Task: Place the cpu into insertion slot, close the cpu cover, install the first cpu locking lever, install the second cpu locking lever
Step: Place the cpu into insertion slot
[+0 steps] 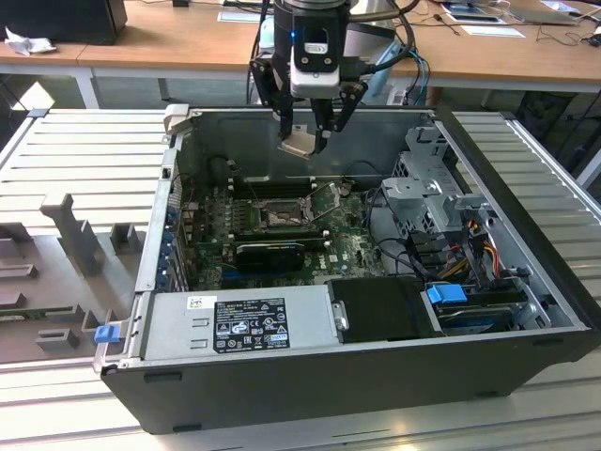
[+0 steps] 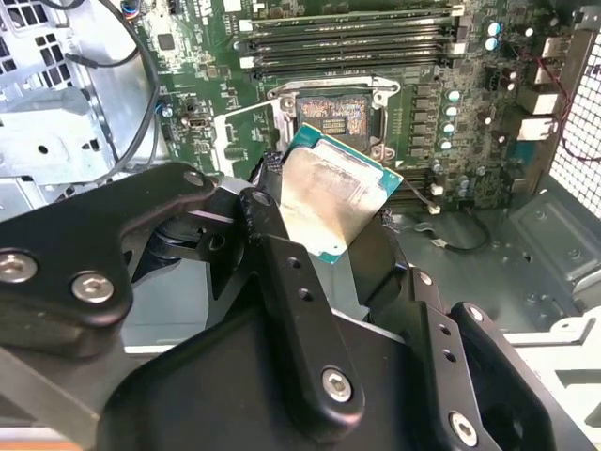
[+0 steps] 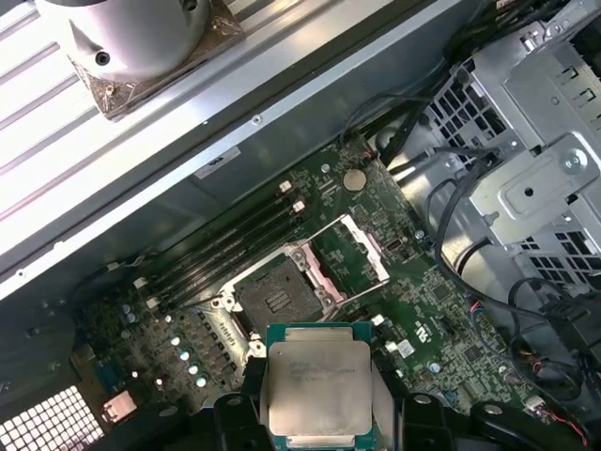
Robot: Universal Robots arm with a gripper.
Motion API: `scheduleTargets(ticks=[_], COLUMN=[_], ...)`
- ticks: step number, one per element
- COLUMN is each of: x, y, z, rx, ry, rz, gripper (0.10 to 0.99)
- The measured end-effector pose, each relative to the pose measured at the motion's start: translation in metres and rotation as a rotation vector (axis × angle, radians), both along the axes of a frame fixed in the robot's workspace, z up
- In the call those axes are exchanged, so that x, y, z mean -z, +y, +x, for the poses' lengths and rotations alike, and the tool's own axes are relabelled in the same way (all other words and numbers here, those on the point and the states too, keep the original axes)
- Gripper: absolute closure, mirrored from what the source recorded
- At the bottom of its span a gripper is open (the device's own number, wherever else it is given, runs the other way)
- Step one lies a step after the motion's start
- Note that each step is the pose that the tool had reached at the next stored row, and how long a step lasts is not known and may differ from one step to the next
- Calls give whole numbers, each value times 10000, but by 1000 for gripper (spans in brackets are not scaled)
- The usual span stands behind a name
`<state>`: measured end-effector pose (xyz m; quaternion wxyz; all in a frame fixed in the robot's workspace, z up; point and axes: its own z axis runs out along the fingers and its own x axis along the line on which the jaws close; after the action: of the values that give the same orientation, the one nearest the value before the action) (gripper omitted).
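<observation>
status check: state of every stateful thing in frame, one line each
cpu: held by the end effector, above the board, not seated.
end effector: shut on the cpu.
insertion slot: uncovered, empty.
cpu cover: swung open beside the insertion slot.
computer case: lying on its side, open on top.

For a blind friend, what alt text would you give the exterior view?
A robot arm's claw holds the cpu in the air over an open computer case. Below it, on the green motherboard, the insertion slot sits bare with the cpu cover swung open beside it.
</observation>
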<state>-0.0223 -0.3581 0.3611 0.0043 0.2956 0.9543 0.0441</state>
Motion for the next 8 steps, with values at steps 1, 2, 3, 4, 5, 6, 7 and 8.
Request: scheduleTargets(ticks=[1, 2, 3, 4, 5, 6, 7, 8], x=[1, 1, 1, 3, 3, 3, 4, 4], y=[0, 0, 0, 0, 0, 0, 0, 0], z=[0, 0, 0, 0, 0, 0, 0, 0], rx=[67, 126, 174, 281, 379, 438, 491, 537], ry=[0, 0, 0, 0, 0, 0, 0, 0], rz=[0, 0, 0, -1, -1, -2, -2, -1], gripper=[557, 557, 557, 557, 557, 557, 557, 557])
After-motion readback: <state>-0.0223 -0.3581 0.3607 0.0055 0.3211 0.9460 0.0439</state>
